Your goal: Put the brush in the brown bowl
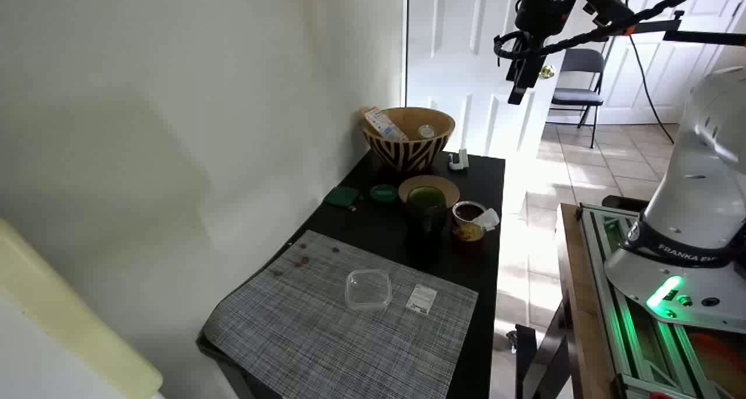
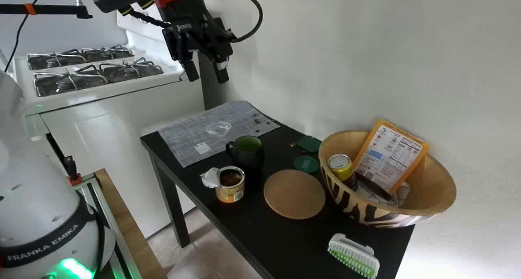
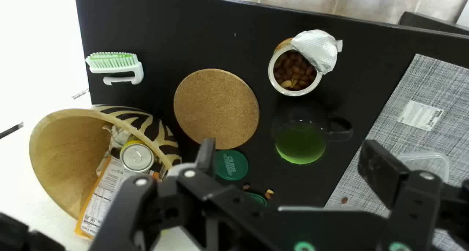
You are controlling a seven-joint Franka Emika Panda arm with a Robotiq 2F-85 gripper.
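The white brush with green and white bristles lies on the black table beside the brown bowl, in both exterior views [image 1: 459, 161] [image 2: 353, 255] and at upper left in the wrist view [image 3: 113, 67]. The brown bowl, with zigzag stripes outside, stands at the table's end by the wall [image 1: 411, 152] [image 2: 433, 189] [image 3: 64, 152]. It holds a yellow can [image 2: 342, 169], an orange-edged packet [image 2: 388, 157] and a crumpled cloth. My gripper [image 2: 208, 77] is open and empty, high above the table, away from the brush; its spread fingers show in the wrist view [image 3: 291, 155].
A dark green mug [image 2: 247, 157], an opened tin of nuts with foil lid [image 2: 231, 185], a round cork mat [image 2: 295, 195] and green lids [image 2: 306, 164] stand mid-table. A grey placemat [image 1: 326, 323] bears a clear container [image 1: 368, 289]. A wall runs along one side.
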